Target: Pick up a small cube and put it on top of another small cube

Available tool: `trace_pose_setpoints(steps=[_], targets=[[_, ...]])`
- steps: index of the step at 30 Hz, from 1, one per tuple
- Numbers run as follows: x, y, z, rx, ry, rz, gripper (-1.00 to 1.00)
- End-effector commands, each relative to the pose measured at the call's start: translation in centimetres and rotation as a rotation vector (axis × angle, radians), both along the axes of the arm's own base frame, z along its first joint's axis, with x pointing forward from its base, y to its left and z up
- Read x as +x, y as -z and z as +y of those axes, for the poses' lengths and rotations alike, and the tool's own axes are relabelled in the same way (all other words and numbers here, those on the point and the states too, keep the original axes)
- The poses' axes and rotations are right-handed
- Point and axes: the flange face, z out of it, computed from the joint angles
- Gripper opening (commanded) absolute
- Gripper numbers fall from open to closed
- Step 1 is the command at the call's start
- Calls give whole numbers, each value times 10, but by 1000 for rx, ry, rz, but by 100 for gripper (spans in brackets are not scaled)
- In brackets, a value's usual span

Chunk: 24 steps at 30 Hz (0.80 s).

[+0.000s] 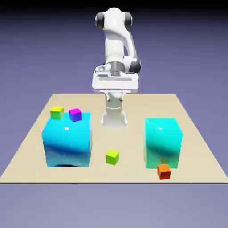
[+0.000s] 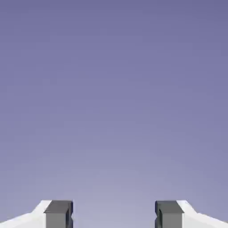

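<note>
The small lime-green cube (image 1: 112, 156) lies on the tan table between two big cyan blocks, toward the front. The orange-red small cube (image 1: 164, 171) sits near the front edge, just before the right cyan block. My gripper (image 1: 115, 83) hangs high over the far side of the table, well away from both cubes. In the hand view the gripper (image 2: 113, 216) is open, its grey fingertips (image 2: 58, 213) wide apart with nothing between them. That view shows only the blue-violet backdrop, so both cubes are out of it.
A big glossy cyan block (image 1: 67, 139) stands left of the lime cube and another (image 1: 163, 142) right of it. A yellower-green small cube (image 1: 56, 112) and a purple one (image 1: 75, 114) sit at the left block's back edge. The table (image 1: 133, 171) ends just beyond the orange-red cube.
</note>
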Motion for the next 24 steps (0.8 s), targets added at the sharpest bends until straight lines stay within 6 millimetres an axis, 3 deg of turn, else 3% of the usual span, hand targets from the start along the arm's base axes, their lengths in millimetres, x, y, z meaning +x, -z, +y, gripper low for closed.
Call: trace_pose_setpoints(steps=[1,9,18,20,24], targets=[[6,13,-2,11,21,50,0],[32,121,-15,103,205,451,0],[24,245,-23,207,426,901,0],[23,248,-23,210,432,913,0],[18,298,-21,210,432,913,0]])
